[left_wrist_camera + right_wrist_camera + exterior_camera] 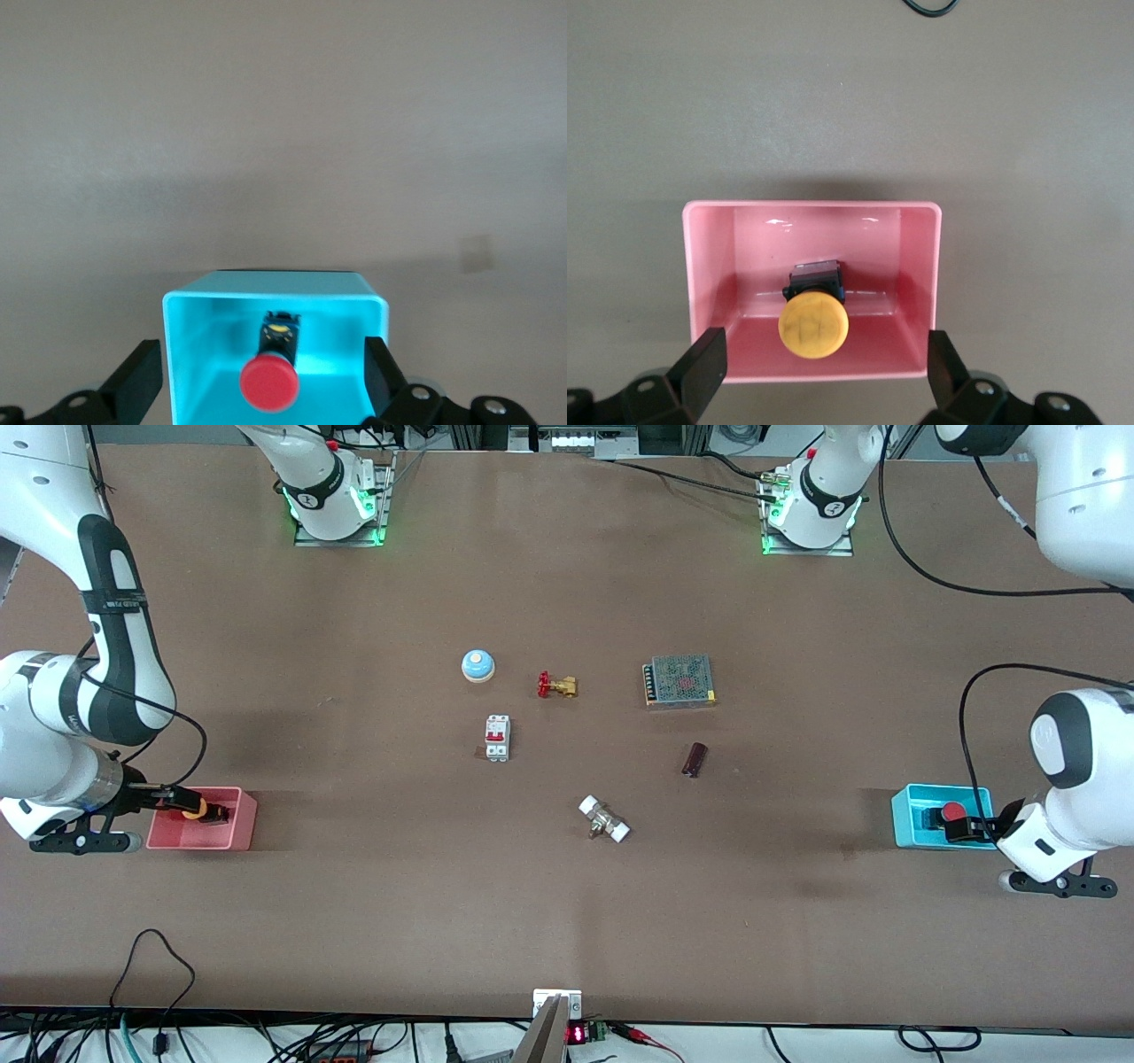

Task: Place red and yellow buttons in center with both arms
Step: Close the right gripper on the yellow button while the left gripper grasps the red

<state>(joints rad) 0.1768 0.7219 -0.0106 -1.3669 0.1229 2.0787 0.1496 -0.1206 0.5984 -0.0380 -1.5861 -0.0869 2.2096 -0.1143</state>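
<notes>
The yellow button (190,808) lies in a pink bin (237,828) at the right arm's end of the table; in the right wrist view the button (813,324) rests on the bin's floor (921,266). My right gripper (180,802) (824,347) is open over this bin, fingers spread wider than the button. The red button (954,812) lies in a cyan bin (908,824) at the left arm's end; it shows in the left wrist view (269,384) inside the bin (190,323). My left gripper (970,828) (262,363) is open over it, holding nothing.
Around the table's middle lie a pale blue bell (477,665), a brass valve with a red handle (557,685), a white and red breaker (497,738), a metal mesh box (679,680), a dark cylinder (695,759) and a white-ended fitting (604,819).
</notes>
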